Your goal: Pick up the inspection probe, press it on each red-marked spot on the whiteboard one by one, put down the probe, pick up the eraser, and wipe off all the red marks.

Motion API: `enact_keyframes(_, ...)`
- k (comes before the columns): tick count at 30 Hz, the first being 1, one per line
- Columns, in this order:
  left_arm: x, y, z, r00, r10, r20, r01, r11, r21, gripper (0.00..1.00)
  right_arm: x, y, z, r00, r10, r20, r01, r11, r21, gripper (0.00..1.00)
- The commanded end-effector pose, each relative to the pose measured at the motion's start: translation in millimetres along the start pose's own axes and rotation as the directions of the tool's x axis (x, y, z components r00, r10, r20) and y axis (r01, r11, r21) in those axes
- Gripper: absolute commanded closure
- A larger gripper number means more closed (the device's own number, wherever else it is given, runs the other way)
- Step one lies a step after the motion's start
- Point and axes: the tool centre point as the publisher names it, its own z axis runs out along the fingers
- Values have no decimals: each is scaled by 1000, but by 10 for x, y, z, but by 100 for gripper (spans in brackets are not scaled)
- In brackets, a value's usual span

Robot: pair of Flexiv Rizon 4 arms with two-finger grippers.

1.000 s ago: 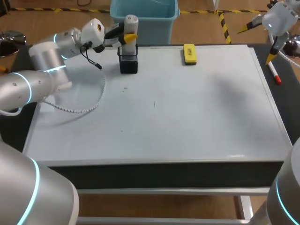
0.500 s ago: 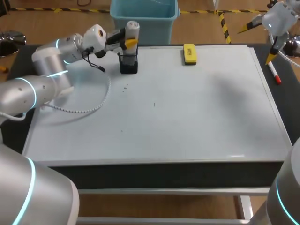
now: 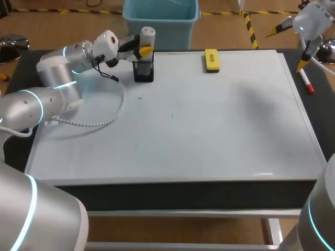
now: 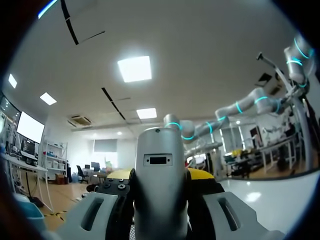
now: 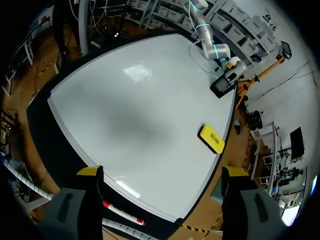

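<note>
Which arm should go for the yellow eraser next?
Probably right: the right gripper is open and empty by the whiteboard, while the left gripper is shut on the probe over the black holder.

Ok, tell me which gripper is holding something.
The left gripper: it is shut on the probe, above the black holder. The right gripper hangs open and empty past the whiteboard's far right corner.

The right gripper [image 5: 162, 172], spread wide, hangs past the right edge of the whiteboard [image 5: 135, 115], on which the yellow eraser [image 5: 212, 139] lies.
</note>
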Motion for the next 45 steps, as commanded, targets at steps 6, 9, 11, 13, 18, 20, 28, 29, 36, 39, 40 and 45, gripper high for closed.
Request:
enact_keyframes(6,10,63,22,1000,-6,-9,6,999,-51,76,2,-4,-10,1000,-3,-3,3,1000,1,0)
enact_keyframes(9,25,61,38,1000,-6,-9,5,998,-61,74,2,-4,-10,1000,-3,-3,3,1000,1,0)
enact_keyframes(11,35,53,49,1000,-3,-12,2,997,-73,66,2,-4,-10,1000,-3,-3,3,1000,1,0)
enact_keyframes(13,47,39,67,1000,-1,-15,0,997,-81,45,2,-4,-10,1000,-3,-3,3,1000,1,0)
enact_keyframes(18,77,-21,102,1000,9,-17,-10,996,-93,0,2,-4,-10,1000,-3,-3,3,1000,1,0)
enact_keyframes(20,90,-51,114,1000,17,-20,-19,994,-104,0,2,-4,-10,1000,-3,-3,3,1000,1,0)
enact_keyframes(28,161,-201,160,999,44,5,-42,978,-205,0,2,-4,-10,1000,-3,-3,3,1000,1,0)
enact_keyframes(29,172,-218,164,999,49,11,-45,973,-227,0,2,-4,-10,1000,-3,-3,3,1000,1,0)
enact_keyframes(36,269,-311,123,989,107,98,-61,919,-389,0,2,-4,-10,1000,-3,-3,3,1000,1,0)
enact_keyframes(39,321,-360,64,977,147,152,-63,888,-455,0,2,-4,-10,1000,-3,-3,3,1000,1,0)
enact_keyframes(40,337,-375,42,973,158,165,-61,876,-478,0,2,-4,-10,1000,-3,-3,3,1000,1,0)
enact_keyframes(45,476,-467,-55,954,231,193,-88,828,-554,0,2,-4,-10,1000,-3,-3,3,1000,1,0)
